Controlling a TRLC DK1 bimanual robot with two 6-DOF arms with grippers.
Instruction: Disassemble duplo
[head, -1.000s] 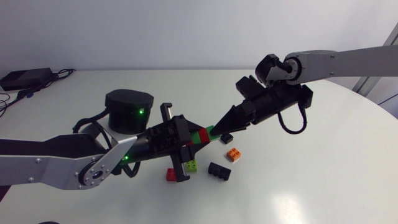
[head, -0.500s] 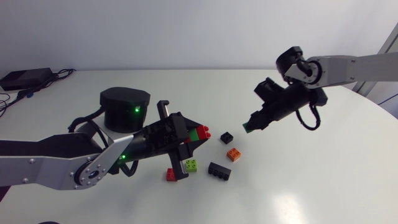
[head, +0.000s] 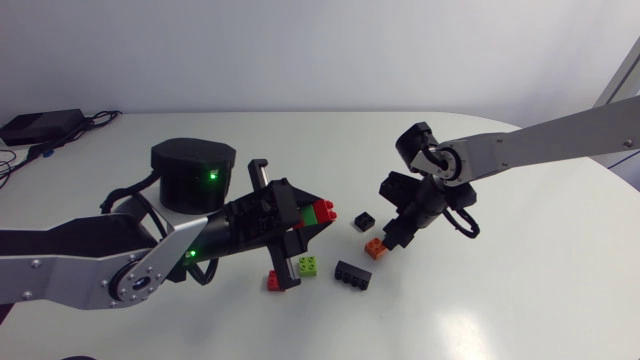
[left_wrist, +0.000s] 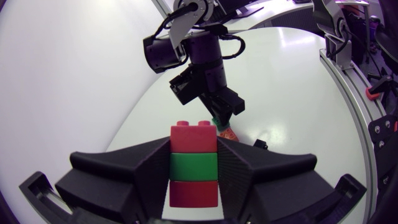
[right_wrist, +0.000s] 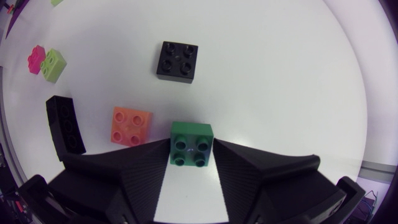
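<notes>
Silver-grey links (head: 60, 270), black joints (head: 413, 140), looping cables (head: 472, 224); left claw (left_wrist: 193, 142) and right claw (right_wrist: 191, 142) matte black.

Five loose bricks (head: 352, 274), one stack (left_wrist: 193, 165) (three high), one held green brick (right_wrist: 191, 144).

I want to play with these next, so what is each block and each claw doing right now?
left gripper: shut on the stack, off the table
stack: red, green, red blocks joined
right gripper: shut on the green block
orange block: loose on the table, studs up
square black block: loose, studs up
long black block: loose on the table
lime block: loose
small red block: loose
</notes>
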